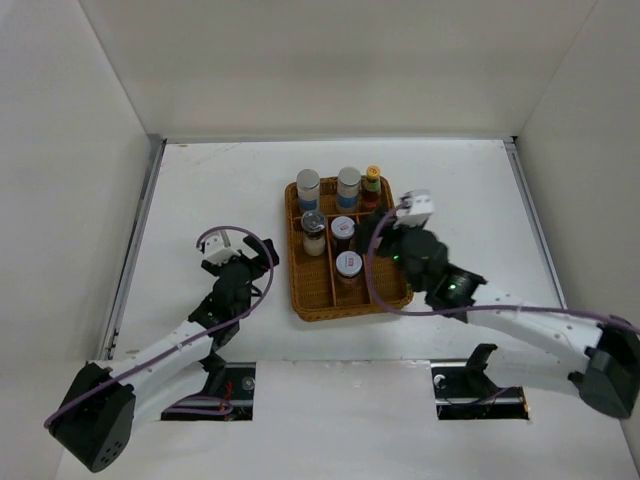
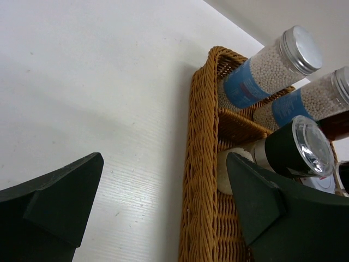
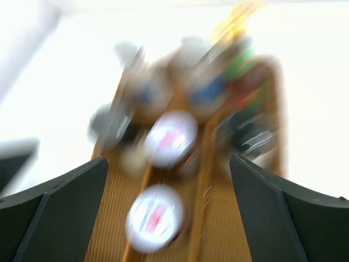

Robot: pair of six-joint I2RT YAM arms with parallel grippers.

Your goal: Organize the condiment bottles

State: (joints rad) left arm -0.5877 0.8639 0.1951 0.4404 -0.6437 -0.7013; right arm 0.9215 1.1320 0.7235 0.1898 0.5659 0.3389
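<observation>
Above the wicker tray (image 1: 296,290), the right gripper (image 1: 380,238) is hovering wide open and empty; the left gripper (image 1: 260,262) is gaping beside it. The condiment bottles (image 1: 348,264) are standing inside its compartments, so sorting is probably ending; next comes lifting away without knocking them.

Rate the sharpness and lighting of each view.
Right wrist: heavy motion blur, the white-lidded jars and wicker tray are smeared and the background is blown out white. Left wrist: sharp, with a glint on the clear cap of the dark jar. Top external: clear and evenly lit, soft shadows only.
</observation>
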